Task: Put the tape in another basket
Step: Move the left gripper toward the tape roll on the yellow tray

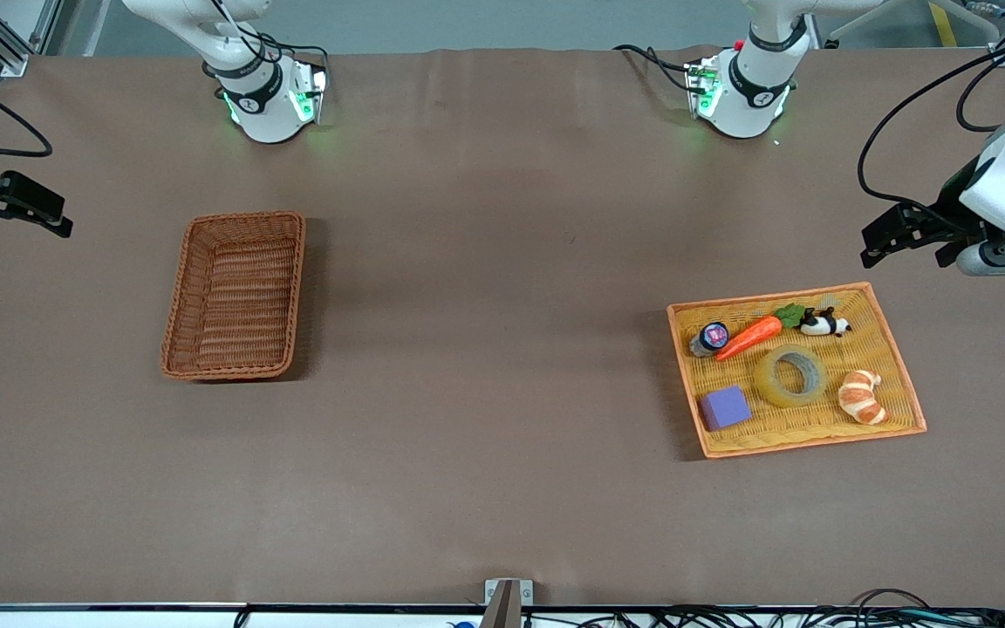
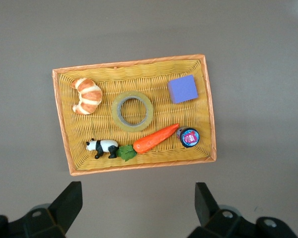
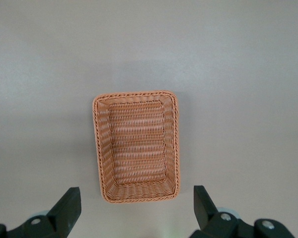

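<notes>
The tape (image 1: 790,375), a translucent yellowish roll, lies flat in the middle of the yellow tray (image 1: 816,427) at the left arm's end of the table. It also shows in the left wrist view (image 2: 132,111). The reddish-brown wicker basket (image 1: 236,296) stands empty toward the right arm's end and shows in the right wrist view (image 3: 136,148). My left gripper (image 1: 882,237) (image 2: 138,206) is open and empty, up over the bare table beside the tray. My right gripper (image 1: 56,214) (image 3: 136,208) is open and empty, up over the table beside the basket.
In the tray around the tape lie a croissant (image 1: 862,397), a purple block (image 1: 724,406), a carrot (image 1: 751,336), a toy panda (image 1: 823,324) and a small round jar (image 1: 712,337). Wide brown tabletop lies between the tray and the basket.
</notes>
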`<state>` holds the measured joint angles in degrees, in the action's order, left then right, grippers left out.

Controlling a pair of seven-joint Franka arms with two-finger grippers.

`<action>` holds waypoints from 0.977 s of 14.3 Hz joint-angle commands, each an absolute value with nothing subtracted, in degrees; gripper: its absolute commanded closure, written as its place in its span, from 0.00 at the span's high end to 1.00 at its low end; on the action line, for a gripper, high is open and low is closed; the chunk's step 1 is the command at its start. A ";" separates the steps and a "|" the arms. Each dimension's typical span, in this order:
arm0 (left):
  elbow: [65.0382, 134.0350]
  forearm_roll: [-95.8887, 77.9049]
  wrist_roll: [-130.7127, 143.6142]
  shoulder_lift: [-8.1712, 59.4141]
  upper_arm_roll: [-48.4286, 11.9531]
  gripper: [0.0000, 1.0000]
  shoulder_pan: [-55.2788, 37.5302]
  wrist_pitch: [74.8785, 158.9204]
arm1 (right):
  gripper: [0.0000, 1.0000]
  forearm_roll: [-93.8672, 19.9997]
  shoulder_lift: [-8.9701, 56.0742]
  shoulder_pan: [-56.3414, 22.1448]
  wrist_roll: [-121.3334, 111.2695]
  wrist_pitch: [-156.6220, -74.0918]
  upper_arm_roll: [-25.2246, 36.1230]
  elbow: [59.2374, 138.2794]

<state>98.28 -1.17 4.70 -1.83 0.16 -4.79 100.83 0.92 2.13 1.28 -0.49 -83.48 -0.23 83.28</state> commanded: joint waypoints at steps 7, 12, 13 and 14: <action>92.91 0.18 4.13 8.86 0.97 1.00 -1.24 102.91 | 1.00 0.18 1.23 1.76 -0.97 -83.23 -0.53 84.20; 93.42 0.44 4.13 18.89 1.05 1.00 0.61 114.24 | 1.00 0.18 1.23 1.85 -0.97 -83.14 -0.53 84.20; 93.69 0.44 4.13 20.55 1.05 1.00 0.70 115.65 | 1.00 0.18 1.14 1.85 -0.97 -83.14 -0.53 84.29; 94.04 0.44 4.13 22.22 1.05 1.00 0.62 117.14 | 1.00 0.18 1.14 1.85 -0.97 -83.14 -0.53 84.29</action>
